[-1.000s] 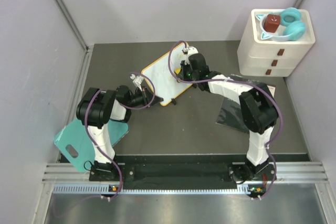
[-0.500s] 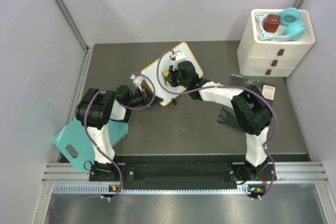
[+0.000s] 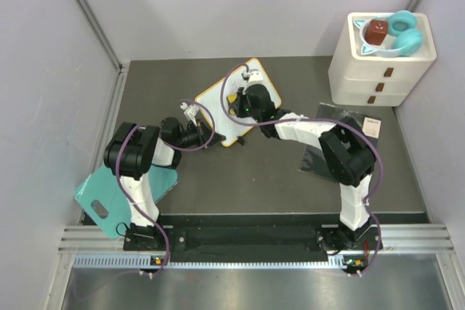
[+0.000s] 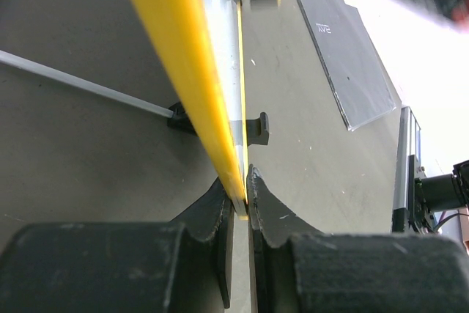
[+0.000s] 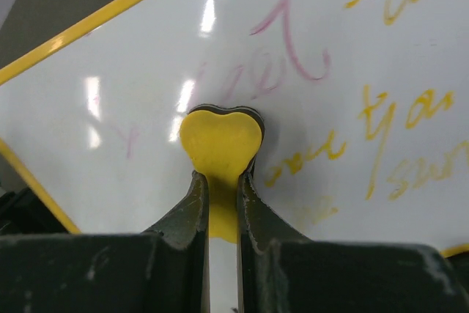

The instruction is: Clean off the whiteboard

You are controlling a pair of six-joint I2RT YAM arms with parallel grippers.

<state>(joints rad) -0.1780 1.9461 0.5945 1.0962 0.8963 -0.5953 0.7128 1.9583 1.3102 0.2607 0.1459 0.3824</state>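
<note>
1. Top external view: the whiteboard (image 3: pixel 214 101) lies askew on the dark surface (image 3: pixel 254 172), nearer its far edge and about midway between its left and right edges.
   - A second ago the right arm covered the board's far right corner. It has since swept toward the board's middle, and that corner now shows.
   - It is still moving quickly.
   - The left pincer (image 3: pixel 205 136) has stayed at the board's near left edge.
   - I judge this to be a wiping stroke under way, with the board held steady.

2. Left wrist view: the left pincer (image 4: pixel 238 196) is nearly closed, nipping the board's thin edge.
   - The yellow frame (image 4: pixel 183 71) is smooth and glossy, and a small black foot (image 4: pixel 258 128) juts beneath it.
   - A flat, matte dark sheet (image 4: pixel 344 56) lies beyond on the surface.

3. Right wrist view: the right pincer (image 5: pixel 220 181) is closed narrowly on a yellow, heart-shaped eraser (image 5: pixel 220 141), which looks pressed flat against the board.
   - The board face is shiny white and shows lamp glare.
   - Yellow handwriting (image 5: pixel 396 122) is still bold to the right.
   - Pinkish strokes (image 5: pixel 286 49) just above the eraser look faint and smeared.
   - Much writing remains, so I judge the erasing far from finished.
</note>
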